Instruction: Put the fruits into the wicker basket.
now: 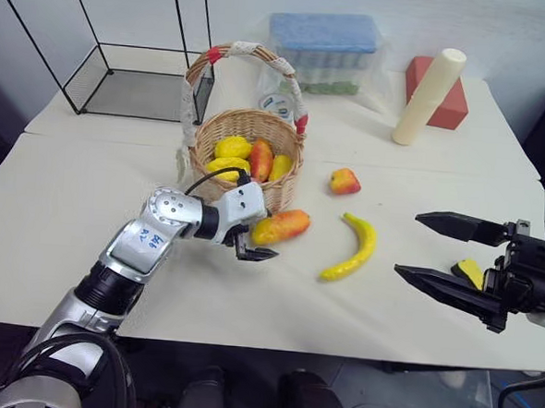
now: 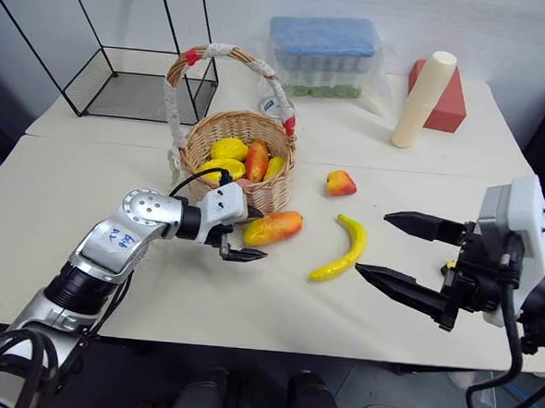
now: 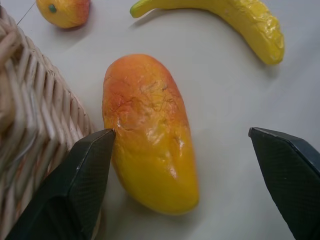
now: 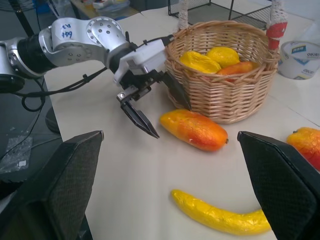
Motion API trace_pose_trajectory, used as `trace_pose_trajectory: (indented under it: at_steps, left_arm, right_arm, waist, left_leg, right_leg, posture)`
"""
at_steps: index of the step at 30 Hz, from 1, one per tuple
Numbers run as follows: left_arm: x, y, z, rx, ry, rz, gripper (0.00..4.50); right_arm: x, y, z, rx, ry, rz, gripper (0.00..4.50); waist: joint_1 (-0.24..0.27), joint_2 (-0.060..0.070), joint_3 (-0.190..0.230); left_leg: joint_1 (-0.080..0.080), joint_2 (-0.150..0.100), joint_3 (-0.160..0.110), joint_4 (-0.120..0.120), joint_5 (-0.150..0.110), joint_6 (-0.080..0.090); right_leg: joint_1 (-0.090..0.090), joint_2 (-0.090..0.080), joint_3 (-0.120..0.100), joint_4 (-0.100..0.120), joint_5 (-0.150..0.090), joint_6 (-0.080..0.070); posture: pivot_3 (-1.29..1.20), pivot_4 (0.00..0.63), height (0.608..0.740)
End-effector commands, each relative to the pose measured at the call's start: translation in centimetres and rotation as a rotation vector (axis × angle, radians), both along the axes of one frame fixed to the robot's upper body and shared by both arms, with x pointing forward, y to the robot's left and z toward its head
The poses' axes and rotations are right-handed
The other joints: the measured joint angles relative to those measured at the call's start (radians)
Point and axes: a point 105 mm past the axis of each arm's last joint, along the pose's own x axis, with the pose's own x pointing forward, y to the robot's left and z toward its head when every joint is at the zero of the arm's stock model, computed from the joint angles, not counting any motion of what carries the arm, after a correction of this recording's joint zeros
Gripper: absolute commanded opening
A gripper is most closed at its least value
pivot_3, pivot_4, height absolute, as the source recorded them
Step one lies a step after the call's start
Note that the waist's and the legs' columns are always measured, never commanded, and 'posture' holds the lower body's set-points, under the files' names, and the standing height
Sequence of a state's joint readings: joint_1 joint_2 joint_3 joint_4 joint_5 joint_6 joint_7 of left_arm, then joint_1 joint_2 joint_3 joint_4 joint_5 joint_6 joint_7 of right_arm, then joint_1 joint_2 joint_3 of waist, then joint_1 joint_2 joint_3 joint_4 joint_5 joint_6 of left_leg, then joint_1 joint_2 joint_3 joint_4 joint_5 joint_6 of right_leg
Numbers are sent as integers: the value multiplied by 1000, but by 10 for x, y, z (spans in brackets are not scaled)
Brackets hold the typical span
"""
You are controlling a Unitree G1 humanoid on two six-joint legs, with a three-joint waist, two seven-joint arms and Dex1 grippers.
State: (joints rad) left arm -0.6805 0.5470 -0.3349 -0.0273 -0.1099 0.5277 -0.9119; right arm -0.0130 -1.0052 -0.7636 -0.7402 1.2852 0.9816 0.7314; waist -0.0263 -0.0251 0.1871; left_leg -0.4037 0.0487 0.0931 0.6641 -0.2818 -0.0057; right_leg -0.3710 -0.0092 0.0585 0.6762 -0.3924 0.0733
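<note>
Right now: mango [image 1: 281, 227] glossy, orange-red fading to yellow at one end, skin finely crackled — lies on white tabletop [image 1: 68, 210] just beside wicker basket [image 1: 248, 156]. Basket round, tan weave, arched handle wrapped in white cloth with red ties; several yellow and red fruits [image 1: 243, 156] already inside. Banana [image 1: 351, 249] curved, yellow, near mango; small red-yellow apple [image 1: 344, 181] beyond. Left tool [image 1: 251, 249] spread wide, fingers flanking mango's yellow end, not gripping. Right tool [image 1: 441, 251] wide, empty, well apart. Blue handwritten marks on left forearm — unreadable.

Orange-red mango [image 1: 281, 227]; yellow banana [image 1: 351, 249]; tan woven basket [image 1: 283, 179].
</note>
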Motion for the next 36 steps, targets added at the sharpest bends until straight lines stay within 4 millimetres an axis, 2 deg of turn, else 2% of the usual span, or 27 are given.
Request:
trace_pose_trajectory:
  at_steps: [1, 4, 9, 11, 15, 19, 23, 29, 31, 32, 36]
  left_arm:
    - [3, 0, -5, 27, -10, 2, 3607]
    - [1, 0, -3, 18, -13, -9, 2715]
    - [-12, 9, 0, 15, -9, -67, 1294]
    - [-18, 13, 8, -19, -10, -97, 929]
    - [-28, 22, 35, -138, 7, -137, 929]
    - [-14, 29, 33, -94, -67, -75, 929]
    - [-12, 20, 30, -115, -63, -74, 1787]
    - [-15, 19, 41, -163, -67, -91, 3677]
    - [-20, 22, 39, -148, -48, -112, 4307]
    - [-18, 23, 36, -127, -61, -104, 4464]
    - [-10, 17, 30, -95, -114, -81, 4464]
  right_arm:
    - [-3, 2, 6, -10, -33, 6, 4500]
    - [-3, 2, 7, -6, -35, 6, 4500]
    - [1, 4, 10, 11, -44, 15, 4500]
    - [2, 5, 10, 10, -44, 19, 4500]
    - [4, 4, 11, 15, -42, 22, 4500]
    - [7, 5, 14, 29, -52, 32, 4500]
    - [10, 5, 16, 36, -58, 27, 4500]
    - [9, 5, 15, 40, -55, 22, 4500]
    - [8, 4, 15, 41, -52, 20, 4500]
    - [8, 4, 15, 42, -51, 19, 4500]
    - [10, 4, 18, 51, -56, 20, 4500]
  waist:
    - [0, 0, 0]
    - [1, 0, 0]
    - [-1, 0, 0]
    - [-3, 0, 0]
    - [-2, 0, 0]
    - [0, 0, 0]
    - [0, 0, 0]
    - [-4, 0, 0]
    - [-4, 0, 0]
    - [-3, 0, 0]
    - [-1, 0, 0]
  left_leg:
    - [0, 0, 0, 0, 0, 0]
    - [0, 0, 0, 0, 0, 0]
    - [0, 0, 0, 0, 0, 0]
    - [1, 0, 0, 0, 0, 0]
    - [0, 1, 0, -1, 1, -1]
    - [0, 0, 0, 0, 0, -1]
    - [0, 0, 0, 0, 0, 0]
    - [0, 1, 0, 0, 0, 0]
    - [0, 1, 0, -1, 0, 0]
    - [0, 1, 0, -1, 0, 0]
    - [0, 0, 0, 0, 0, 0]
  right_leg:
    - [0, 0, 0, 0, 0, 0]
    - [0, 0, 0, 0, 0, 0]
    - [0, 0, 0, 0, 0, 0]
    - [0, 0, 0, 0, 0, 0]
    - [0, 0, 0, 1, 0, 0]
    - [0, 0, 0, 0, 0, 0]
    - [0, 0, 0, 0, 0, 0]
    - [-1, 0, 0, 0, 0, 0]
    - [-1, 0, 0, 0, 0, 0]
    - [-1, 0, 0, 0, 0, 0]
    - [-1, 0, 0, 0, 0, 0]
  posture:
    - [0, 150, 740]
    - [0, 150, 740]
    - [0, 150, 740]
    - [0, 150, 740]
    - [0, 150, 740]
    - [0, 150, 740]
    - [0, 150, 740]
    - [0, 150, 740]
    - [0, 150, 740]
    - [0, 150, 740]
    - [0, 150, 740]
